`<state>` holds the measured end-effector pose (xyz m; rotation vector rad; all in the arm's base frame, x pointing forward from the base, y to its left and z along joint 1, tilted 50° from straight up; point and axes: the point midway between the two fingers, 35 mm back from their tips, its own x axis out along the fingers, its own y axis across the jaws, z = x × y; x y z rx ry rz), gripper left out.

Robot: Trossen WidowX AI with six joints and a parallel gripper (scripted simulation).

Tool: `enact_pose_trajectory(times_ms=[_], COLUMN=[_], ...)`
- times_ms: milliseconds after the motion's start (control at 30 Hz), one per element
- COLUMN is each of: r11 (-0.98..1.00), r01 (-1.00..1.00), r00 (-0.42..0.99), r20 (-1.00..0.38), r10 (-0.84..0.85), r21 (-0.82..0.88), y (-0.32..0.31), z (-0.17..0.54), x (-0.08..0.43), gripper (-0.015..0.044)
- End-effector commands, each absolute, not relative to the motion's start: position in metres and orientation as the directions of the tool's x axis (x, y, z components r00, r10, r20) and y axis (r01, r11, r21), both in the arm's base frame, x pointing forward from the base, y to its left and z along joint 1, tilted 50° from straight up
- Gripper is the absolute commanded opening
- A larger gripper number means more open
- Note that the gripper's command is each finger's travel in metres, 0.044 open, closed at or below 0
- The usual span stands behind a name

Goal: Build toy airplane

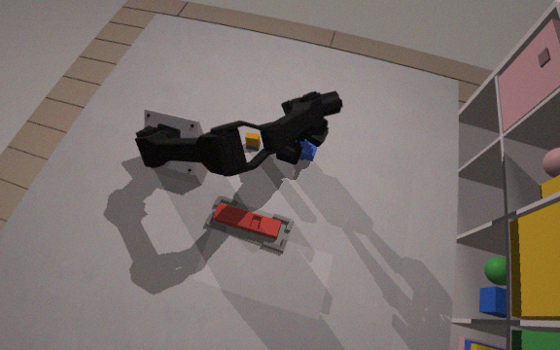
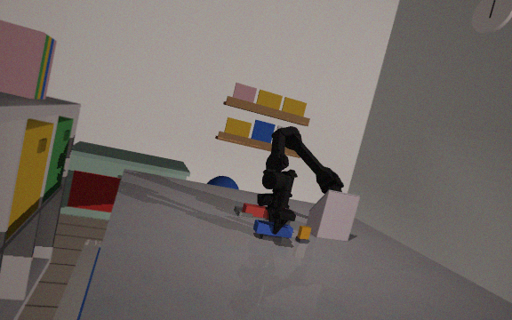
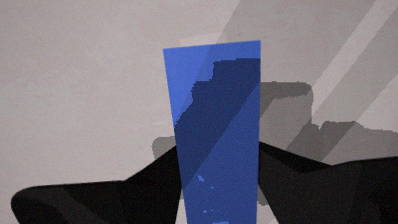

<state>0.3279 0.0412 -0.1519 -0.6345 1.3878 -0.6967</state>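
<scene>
The red fuselage (image 1: 233, 218) (image 2: 252, 209) lies lengthwise in the grey jig cradle (image 1: 272, 247) (image 2: 238, 210) and looks flat. A square socket shows on its top; its other end is in shadow in the top view. My gripper (image 1: 304, 147) (image 2: 277, 229) (image 3: 213, 146) is shut on the blue wing (image 1: 308, 151) (image 2: 262, 228) (image 3: 220, 110), one finger on each long side. The wing is level, at or barely above the table; its underside is hidden in the wrist view. The small orange tail fin (image 1: 253, 139) (image 2: 304, 232) stands on the table between the wing and the arm's base.
The arm's pale base block (image 1: 183, 176) (image 2: 338, 215) stands beyond the tail fin. The jig lies to one side of the wing and arm. A shelf unit (image 1: 481, 233) with coloured boxes and balls stands past the table's edge.
</scene>
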Motion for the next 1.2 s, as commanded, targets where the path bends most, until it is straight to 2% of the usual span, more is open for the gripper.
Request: enact_pose_trajectory(times_ms=[0,1167], r11=[0.659,0.66], r01=[0.062,0.079], r00=[0.051,0.061], r20=[-0.657,-0.657], r10=[-0.752,-0.752], r21=[-0.75,-0.748], y=[0.052,0.133], z=[-0.146,-0.075], x=[0.329,0.322], gripper=[0.0,0.0])
